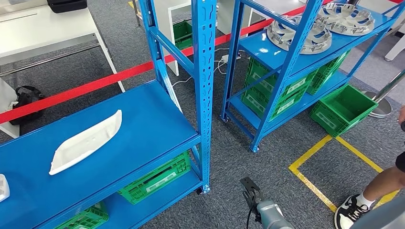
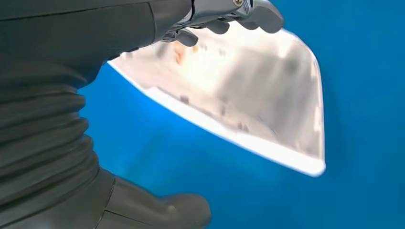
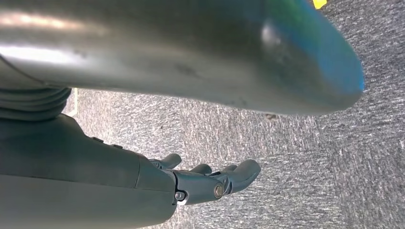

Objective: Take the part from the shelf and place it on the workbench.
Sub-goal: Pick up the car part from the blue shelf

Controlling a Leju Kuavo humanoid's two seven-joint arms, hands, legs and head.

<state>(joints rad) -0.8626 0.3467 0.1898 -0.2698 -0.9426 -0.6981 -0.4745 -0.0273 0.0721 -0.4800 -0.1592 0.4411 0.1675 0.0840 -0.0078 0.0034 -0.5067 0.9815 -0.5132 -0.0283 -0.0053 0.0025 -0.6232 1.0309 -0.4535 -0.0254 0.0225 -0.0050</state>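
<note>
Grey carpet is lying beneath the right hand, hanging low with fingers loosely curled, holding nothing. Above the near blue shelf, the left hand is spreading its fingers over a white part, apparently not yet gripping; judging so, closing squarely across its edge looks wisest. Hubcaps are resting on the far shelf.

A long white moulded plastic part lies on the top deck of the near blue steel shelf; green slatted plastic crates sit on the deck below. To its right stands a second blue shelf carrying silver wheel covers.
</note>
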